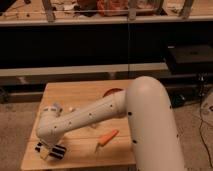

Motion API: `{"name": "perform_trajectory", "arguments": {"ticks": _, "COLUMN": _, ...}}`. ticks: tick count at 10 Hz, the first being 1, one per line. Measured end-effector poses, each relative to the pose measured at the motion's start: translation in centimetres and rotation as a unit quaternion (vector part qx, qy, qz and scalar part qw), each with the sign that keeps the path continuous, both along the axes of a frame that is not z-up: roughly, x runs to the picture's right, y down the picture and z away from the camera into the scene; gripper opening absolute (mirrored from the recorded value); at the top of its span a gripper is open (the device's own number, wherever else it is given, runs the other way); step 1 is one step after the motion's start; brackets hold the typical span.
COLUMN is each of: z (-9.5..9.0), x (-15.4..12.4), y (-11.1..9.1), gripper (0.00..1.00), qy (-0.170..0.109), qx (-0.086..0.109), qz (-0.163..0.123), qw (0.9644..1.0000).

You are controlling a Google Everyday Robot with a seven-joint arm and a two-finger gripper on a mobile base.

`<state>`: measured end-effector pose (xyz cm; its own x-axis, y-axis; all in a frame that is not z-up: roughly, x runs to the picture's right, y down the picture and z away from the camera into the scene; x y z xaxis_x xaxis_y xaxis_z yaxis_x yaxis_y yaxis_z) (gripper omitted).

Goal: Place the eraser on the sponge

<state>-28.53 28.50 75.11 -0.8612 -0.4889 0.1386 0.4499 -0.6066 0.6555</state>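
The eraser [57,151], a flat black block with pale stripes, lies at the front left corner of the wooden table [80,92]. My gripper [46,148] is down right at the eraser's left part, at the end of the white arm [95,117] that reaches in from the right. The wrist hides where gripper and eraser meet. The sponge [52,108], a small white pad, lies partly under the arm near the middle of the table, well apart from the eraser.
An orange carrot [107,138] lies on the front middle of the table. A red object [112,92] shows behind the arm. Dark shelving stands behind the table.
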Motion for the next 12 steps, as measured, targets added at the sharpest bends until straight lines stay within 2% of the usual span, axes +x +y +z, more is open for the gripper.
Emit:
{"name": "perform_trajectory", "arguments": {"ticks": 5, "z": 0.6, "x": -0.6, "y": 1.2, "gripper": 0.8, "qy": 0.007, "qx": -0.003, "qz": -0.033, "qw": 0.9994}}
{"name": "perform_trajectory", "arguments": {"ticks": 10, "z": 1.1, "x": 0.2, "y": 1.6, "gripper": 0.8, "qy": 0.007, "qx": -0.003, "qz": -0.037, "qw": 0.9993}}
{"name": "perform_trajectory", "arguments": {"ticks": 11, "z": 1.1, "x": 0.2, "y": 1.6, "gripper": 0.77, "qy": 0.007, "qx": -0.002, "qz": -0.039, "qw": 0.9992}}
{"name": "perform_trajectory", "arguments": {"ticks": 12, "z": 1.3, "x": 0.4, "y": 1.8, "gripper": 0.7, "qy": 0.008, "qx": -0.003, "qz": -0.042, "qw": 0.9991}}
